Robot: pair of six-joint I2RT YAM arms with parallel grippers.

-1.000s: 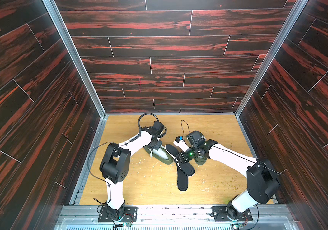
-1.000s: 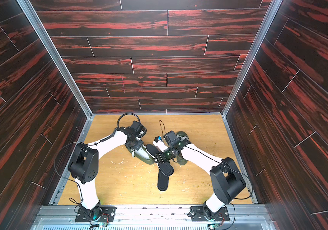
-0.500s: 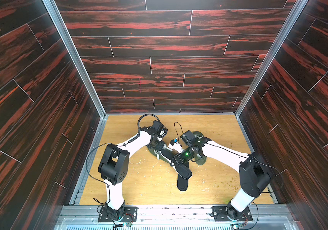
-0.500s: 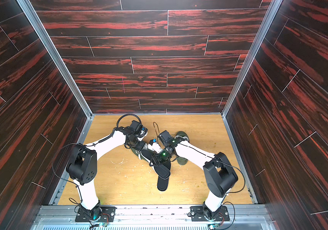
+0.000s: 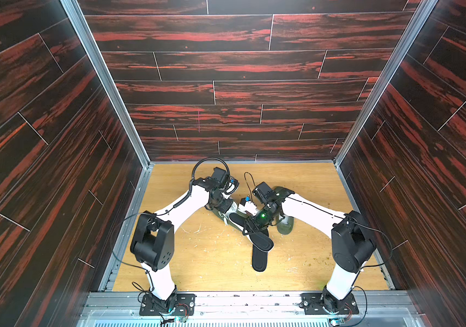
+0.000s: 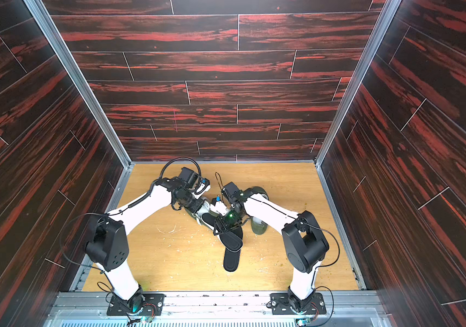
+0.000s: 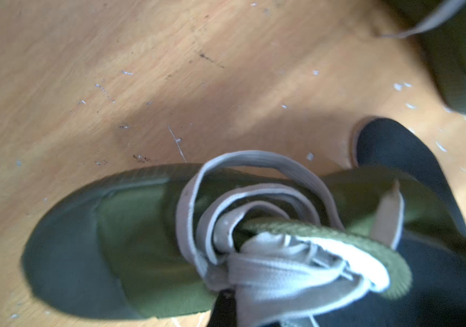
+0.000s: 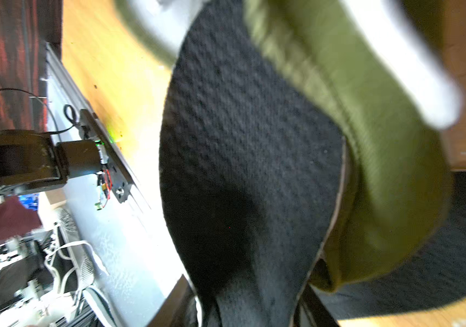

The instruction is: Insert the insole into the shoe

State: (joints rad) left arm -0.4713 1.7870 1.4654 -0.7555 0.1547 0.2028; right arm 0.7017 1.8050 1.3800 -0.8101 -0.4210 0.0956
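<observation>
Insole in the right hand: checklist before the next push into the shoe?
1. Left hand shut on shoe at the laces: ok.
2. Right hand shut on insole: ok.
3. Front of insole inside the shoe collar: ok; how deep: cannot tell.
4. Insole fully seated: not ok, most of it sticks out.
5. Spare insole clear of the held one: cannot tell, they overlap in both top views.
6. Other shoe apart from the gripped shoe: ok.
</observation>
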